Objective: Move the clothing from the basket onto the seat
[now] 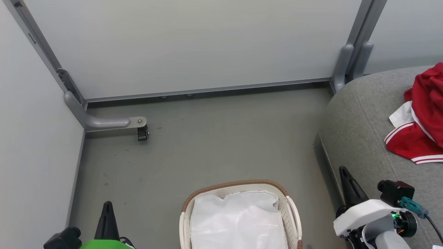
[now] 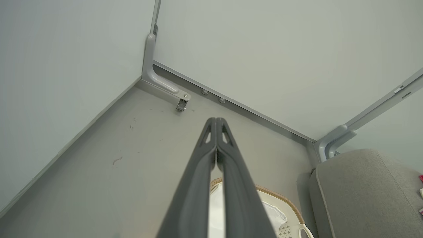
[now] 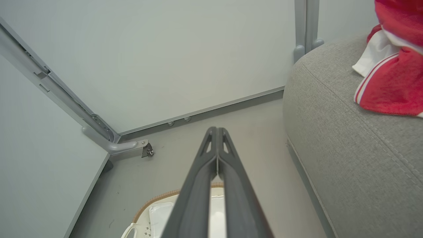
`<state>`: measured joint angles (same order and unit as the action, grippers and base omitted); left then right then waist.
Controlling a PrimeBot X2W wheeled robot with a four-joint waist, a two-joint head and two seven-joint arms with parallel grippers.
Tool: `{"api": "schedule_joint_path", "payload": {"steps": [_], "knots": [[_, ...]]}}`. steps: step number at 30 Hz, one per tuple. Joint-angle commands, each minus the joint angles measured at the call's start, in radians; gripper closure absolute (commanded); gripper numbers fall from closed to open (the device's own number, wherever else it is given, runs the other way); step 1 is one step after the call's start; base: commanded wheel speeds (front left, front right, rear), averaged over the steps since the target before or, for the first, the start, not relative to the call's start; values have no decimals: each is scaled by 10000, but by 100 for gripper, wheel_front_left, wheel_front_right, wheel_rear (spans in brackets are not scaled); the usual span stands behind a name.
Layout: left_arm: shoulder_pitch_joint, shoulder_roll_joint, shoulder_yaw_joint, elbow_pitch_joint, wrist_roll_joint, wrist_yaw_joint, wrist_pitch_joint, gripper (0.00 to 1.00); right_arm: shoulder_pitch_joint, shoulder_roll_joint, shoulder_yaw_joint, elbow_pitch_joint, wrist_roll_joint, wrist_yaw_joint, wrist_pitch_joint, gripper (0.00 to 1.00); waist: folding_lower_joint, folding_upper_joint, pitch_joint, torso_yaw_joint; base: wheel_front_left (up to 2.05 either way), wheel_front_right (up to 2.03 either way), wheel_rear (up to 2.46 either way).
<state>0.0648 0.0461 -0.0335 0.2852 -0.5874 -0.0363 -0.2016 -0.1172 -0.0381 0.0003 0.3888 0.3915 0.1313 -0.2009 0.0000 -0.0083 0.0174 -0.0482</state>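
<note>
1. The clothing (image 1: 420, 141), red with white panels and striped trim, lies in a crumpled heap on top of the seat (image 1: 360, 131). It sits back from the seat's rounded left edge and runs out past the right side of the head view.
2. The basket (image 1: 238, 184) stands on the floor (image 1: 214, 138) near the seat's left edge, with a strip of bare floor between the two.
3. A shiny white liner (image 1: 238, 221) covers the inside of the basket as far as the head view reaches.
4. The left gripper (image 2: 216, 120) has its two dark fingers pressed together at the tips, with a thin slit lower down, and it holds nothing. In the head view it rises at the lower left, over the floor to the left of the basket and apart from it.
5. The right gripper (image 3: 217, 129) is closed in the same way, tip to tip, with nothing between the fingers. In the head view it stands at the lower right, by the seat's left edge, to the right of the basket.
6. Pale panels (image 1: 193, 45) close off the floor at the back and on the left.
7. A grey bracket (image 1: 110, 122) with a small dark caster sits in the floor's far left corner.
8. A grey post (image 1: 346, 62) comes down at the far right corner, just beside the seat.
</note>
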Motion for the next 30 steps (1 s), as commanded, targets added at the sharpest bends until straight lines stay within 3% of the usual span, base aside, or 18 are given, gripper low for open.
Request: {"api": "schedule_joint_path", "payload": {"steps": [1,30], "knots": [[-320,24,94,-182,-418,-66,105,100,-119,-47,-73,-233,472,-1,109,100,0,10,-2,7,0,0,0],[-886,37,609,-282,-4046,-398,1230,100,-39,-87,-464,-712,4800,-3,1222,100,0,29,-38,130,0,0,0]]}}
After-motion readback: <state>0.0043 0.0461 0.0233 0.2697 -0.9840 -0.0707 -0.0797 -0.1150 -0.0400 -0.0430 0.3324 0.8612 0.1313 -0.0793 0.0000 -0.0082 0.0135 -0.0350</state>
